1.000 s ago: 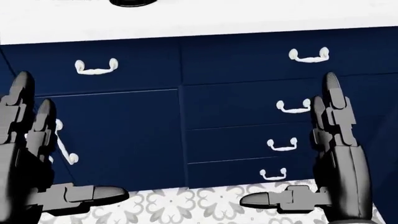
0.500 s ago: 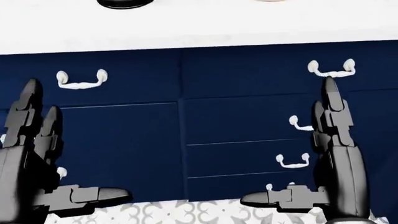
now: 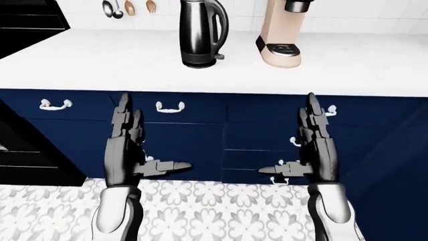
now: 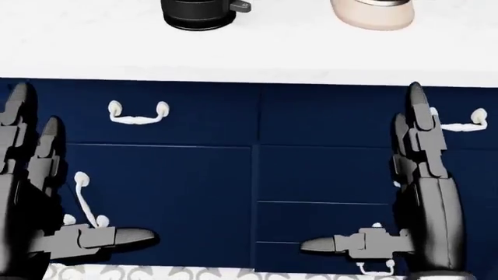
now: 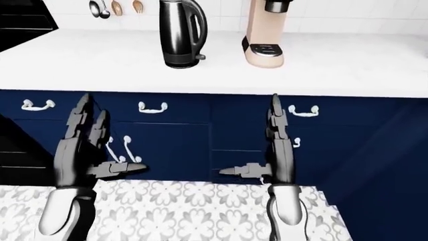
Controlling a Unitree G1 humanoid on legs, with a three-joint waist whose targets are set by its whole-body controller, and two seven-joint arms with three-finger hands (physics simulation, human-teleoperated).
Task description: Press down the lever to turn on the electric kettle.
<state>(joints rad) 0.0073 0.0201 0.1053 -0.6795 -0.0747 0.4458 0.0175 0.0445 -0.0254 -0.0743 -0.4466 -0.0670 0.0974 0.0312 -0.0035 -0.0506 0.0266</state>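
no readable text, seemingly unmarked appliances

The kettle (image 3: pixel 201 33) stands on the white counter (image 3: pixel 100 63) with the coffee maker (image 3: pixel 283 31) just beside it on the view's right, leaving a gap about as wide as the kettle between them. To the kettle's left and toward the counter's near edge the top lies bare. Its lever (image 3: pixel 219 56) juts low toward the coffee maker. Both hands, left (image 3: pixel 127 150) and right (image 3: pixel 314 150), hang with fingers spread below the counter edge, against the blue drawers (image 3: pixel 200 135), well apart from the kettle.
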